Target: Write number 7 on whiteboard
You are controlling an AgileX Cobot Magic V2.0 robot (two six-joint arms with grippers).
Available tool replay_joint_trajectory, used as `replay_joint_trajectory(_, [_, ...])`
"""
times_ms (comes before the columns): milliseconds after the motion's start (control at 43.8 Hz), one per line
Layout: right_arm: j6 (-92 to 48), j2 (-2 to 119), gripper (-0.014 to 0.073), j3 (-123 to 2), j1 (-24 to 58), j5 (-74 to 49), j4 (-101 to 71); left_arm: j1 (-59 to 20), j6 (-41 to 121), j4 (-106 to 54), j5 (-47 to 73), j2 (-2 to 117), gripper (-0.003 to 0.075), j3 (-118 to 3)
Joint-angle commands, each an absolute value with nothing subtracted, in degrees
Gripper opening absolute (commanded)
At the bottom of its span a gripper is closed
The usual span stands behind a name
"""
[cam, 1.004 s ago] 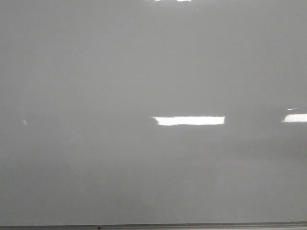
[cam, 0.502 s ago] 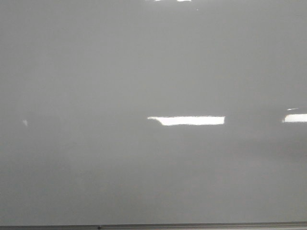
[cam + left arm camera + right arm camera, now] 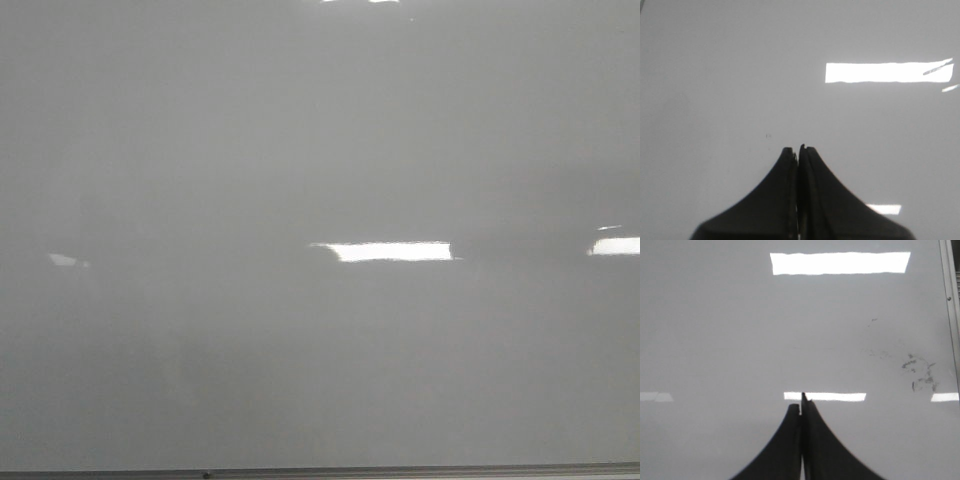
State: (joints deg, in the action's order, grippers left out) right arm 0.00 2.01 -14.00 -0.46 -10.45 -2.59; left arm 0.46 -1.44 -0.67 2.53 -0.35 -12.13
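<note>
The whiteboard (image 3: 320, 150) fills the front view as a glossy grey-white surface, and no arm or gripper shows there. No number 7 is visible on it in any view. In the left wrist view my left gripper (image 3: 798, 149) hangs over the bare whiteboard (image 3: 740, 75), black fingers pressed together with nothing between them. My right gripper (image 3: 801, 402) is likewise shut and empty over the whiteboard (image 3: 740, 330). No marker is in view.
A thin grey metal edge strip (image 3: 320, 472) runs along the board's near side, and another strip (image 3: 951, 305) shows in the right wrist view. Faint dark smudges (image 3: 920, 372) lie near that strip. Bright light reflections (image 3: 385, 251) sit mid-board.
Only the reflections have shifted: the central bright bar's right end has shortened and the small glint at the left has moved slightly and widened. No gripper or mark has appeared in the front view.
</note>
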Motion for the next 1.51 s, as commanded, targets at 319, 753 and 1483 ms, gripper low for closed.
replay_joint_trajectory(319, [-0.5,20.9,-0.0066,-35.4,-0.9,-19.6,-2.0,0.7,-2.2,-0.6,15.4,10.6,-0.0021,-34.3])
replay_joint_trajectory(753, [-0.5,32.8,-0.0066,-36.1,-0.9,-20.4,-2.0,0.7,-2.2,-0.6,21.9,25.6,-0.002,-35.5])
replay_joint_trajectory(1483, [-5.2,38.9,0.0546,-36.1,-0.9,-22.7,-2.0,0.7,-0.6,-0.5,22.8,35.2,0.0451,-35.4])
